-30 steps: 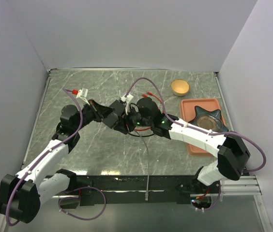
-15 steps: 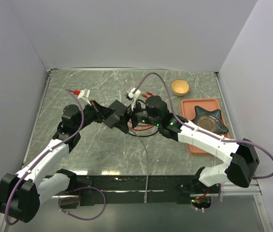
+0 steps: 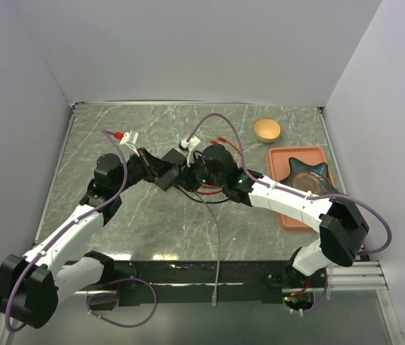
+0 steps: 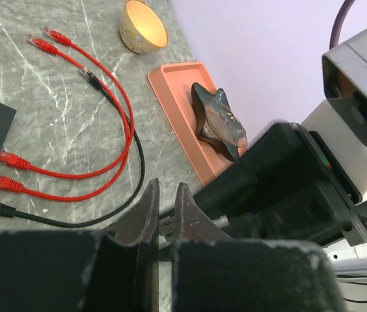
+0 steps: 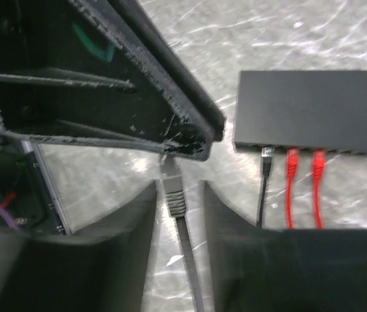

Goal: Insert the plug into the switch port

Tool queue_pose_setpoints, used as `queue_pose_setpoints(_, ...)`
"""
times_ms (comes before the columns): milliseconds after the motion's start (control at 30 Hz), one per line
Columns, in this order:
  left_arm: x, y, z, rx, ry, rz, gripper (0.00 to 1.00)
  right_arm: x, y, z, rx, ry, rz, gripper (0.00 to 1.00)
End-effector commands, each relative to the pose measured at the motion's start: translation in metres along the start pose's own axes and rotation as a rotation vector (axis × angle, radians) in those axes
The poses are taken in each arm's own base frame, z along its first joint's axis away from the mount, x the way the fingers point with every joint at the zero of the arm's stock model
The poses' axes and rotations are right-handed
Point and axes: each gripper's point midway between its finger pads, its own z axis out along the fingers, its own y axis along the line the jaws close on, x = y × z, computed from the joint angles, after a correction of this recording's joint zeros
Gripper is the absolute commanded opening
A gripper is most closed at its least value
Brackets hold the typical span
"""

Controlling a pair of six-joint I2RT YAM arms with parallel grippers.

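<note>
We note left claw (image 4: 165,198) pinched shut on plug (image 5: 171,177) tip. Right claw (image 5: 178,195) part-open, straddling plug, gaps either side.

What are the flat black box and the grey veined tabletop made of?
The flat black rectangular box looks like matte plastic or painted metal: dull, even surface. The grey veined tabletop looks like polished marble or printed laminate: white veins, shiny glare.

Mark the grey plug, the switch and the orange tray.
grey plug (image 5: 172,188): right wrist view, middle of its body.
switch (image 5: 306,107): right wrist view, middle of its black top.
orange tray (image 4: 174,81): left wrist view, bare far end.
</note>
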Motion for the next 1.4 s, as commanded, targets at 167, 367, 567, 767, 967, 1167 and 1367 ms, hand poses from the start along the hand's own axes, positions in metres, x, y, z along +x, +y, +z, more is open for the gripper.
queue_pose_setpoints(167,-0.013,-0.007,0.012,-0.017,0.015,0.019,0.24,-0.047,-0.022,-0.016,0.164,-0.145,-0.024,0.00)
queue_pose_setpoints(367,-0.028,0.007,0.008,-0.152,-0.070,-0.098,0.64,-0.038,-0.042,-0.020,0.338,-0.110,-0.106,0.00)
queue_pose_setpoints(567,-0.024,0.008,0.013,-0.174,-0.051,-0.139,0.68,-0.031,-0.045,-0.018,0.459,-0.066,-0.231,0.00)
queue_pose_setpoints(767,-0.017,-0.001,0.024,-0.118,-0.022,-0.141,0.64,-0.030,-0.038,-0.012,0.497,-0.049,-0.282,0.00)
queue_pose_setpoints(967,-0.016,-0.008,0.026,-0.107,-0.014,-0.122,0.50,-0.033,-0.035,-0.010,0.486,-0.059,-0.263,0.00)
queue_pose_setpoints(1167,-0.010,-0.008,0.030,-0.098,-0.007,-0.124,0.26,-0.034,-0.030,-0.010,0.462,-0.054,-0.250,0.00)
queue_pose_setpoints(1367,-0.005,-0.007,0.037,-0.084,0.001,-0.106,0.01,-0.033,-0.025,-0.010,0.438,-0.044,-0.239,0.07)
